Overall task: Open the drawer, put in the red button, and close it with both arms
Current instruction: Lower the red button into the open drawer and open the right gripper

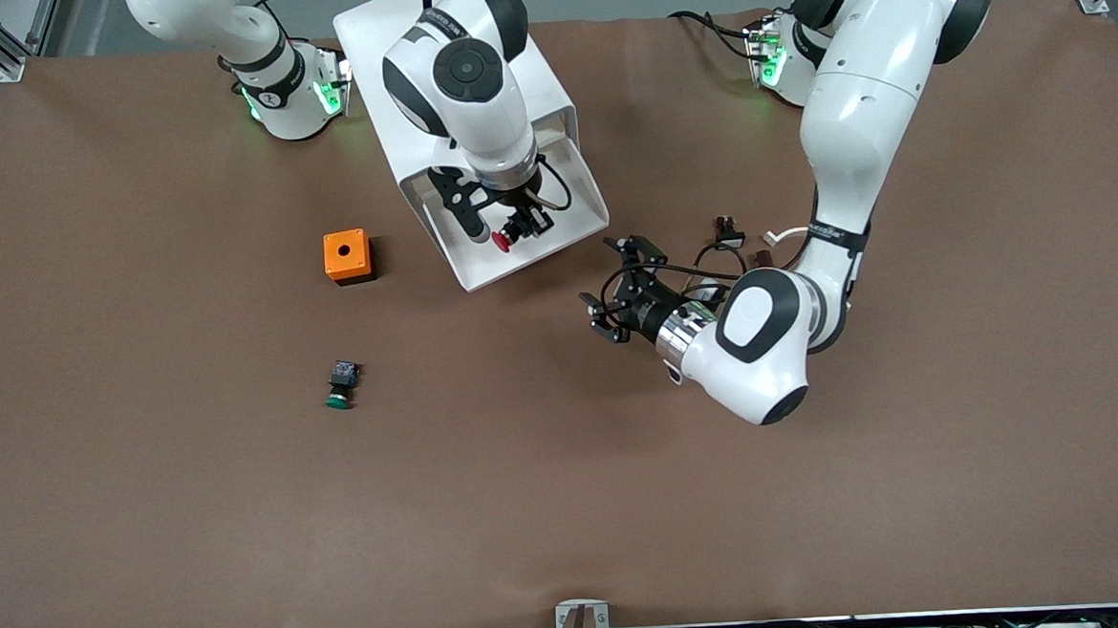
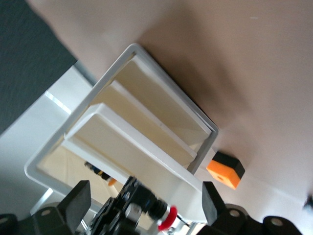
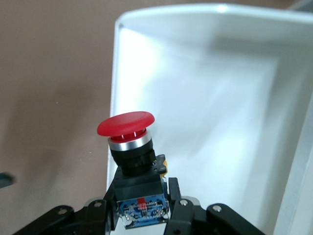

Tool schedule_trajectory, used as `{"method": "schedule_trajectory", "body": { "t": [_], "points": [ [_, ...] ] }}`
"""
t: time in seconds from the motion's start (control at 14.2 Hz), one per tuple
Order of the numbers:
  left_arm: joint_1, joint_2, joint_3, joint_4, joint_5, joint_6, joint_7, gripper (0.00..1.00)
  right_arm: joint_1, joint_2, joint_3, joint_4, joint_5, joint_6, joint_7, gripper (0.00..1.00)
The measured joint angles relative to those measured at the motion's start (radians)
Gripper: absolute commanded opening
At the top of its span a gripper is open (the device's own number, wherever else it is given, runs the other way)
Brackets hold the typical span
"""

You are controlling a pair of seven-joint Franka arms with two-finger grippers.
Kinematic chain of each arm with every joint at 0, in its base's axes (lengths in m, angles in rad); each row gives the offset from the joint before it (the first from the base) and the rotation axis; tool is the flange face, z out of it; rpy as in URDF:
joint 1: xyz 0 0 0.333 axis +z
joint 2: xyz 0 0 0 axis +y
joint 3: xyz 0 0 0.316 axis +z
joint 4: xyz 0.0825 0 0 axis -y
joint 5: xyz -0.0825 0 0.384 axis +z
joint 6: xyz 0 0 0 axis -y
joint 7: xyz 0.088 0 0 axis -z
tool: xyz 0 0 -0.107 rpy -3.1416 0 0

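- The right gripper point(image 3: 142, 208) has its fingers closed on the black-and-blue body of the red button point(image 3: 126, 125), with the round red cap sticking out past the fingertips.
- In the front view that gripper point(image 1: 513, 228) hangs over the pulled-out white drawer point(image 1: 568, 220), so the red button is in the air above the drawer tray, not yet resting in it.
- The left gripper point(image 1: 615, 292) hovers well above the table, beside the drawer's corner toward the left arm's end; its fingers point(image 2: 78, 200) are spread wide and hold nothing, and it points at the drawer front.
- The white drawer unit point(image 1: 382, 36) sits between the two arm bases, its drawer drawn out toward the front camera.
- An orange box point(image 1: 346, 255) with a hole on top lies beside the drawer toward the right arm's end; a green-capped button point(image 1: 341, 386) lies nearer the front camera than the box, untouched.
- Step in hand, as I judge it: the drawer is open and the placing is under way.
- The next move calls for lowering the button into the tray, releasing it, lifting the right gripper out, then bringing both grippers to the drawer front to push it in.
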Motion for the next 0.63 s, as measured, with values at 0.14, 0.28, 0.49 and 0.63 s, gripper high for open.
{"method": "schedule_trajectory", "body": {
  "t": [0.14,0.28,0.49,0.63],
  "points": [
    [-0.003,-0.038,0.002,0.009,0.071,0.004,0.134,1.0,0.023,0.005,0.0,-0.025,0.0,0.036,0.063,0.05],
    [-0.012,-0.091,0.002,0.011,0.143,0.029,0.265,1.0,0.039,0.011,0.0,-0.038,0.0,0.045,0.084,0.99],
    [-0.025,-0.167,0.001,0.012,0.288,0.121,0.399,1.0,0.044,0.014,0.0,-0.04,0.0,0.048,0.083,1.0],
    [-0.045,-0.216,0.0,0.01,0.399,0.208,0.416,1.0,0.044,0.014,-0.004,-0.03,0.0,0.05,0.048,1.0]
  ]
}}
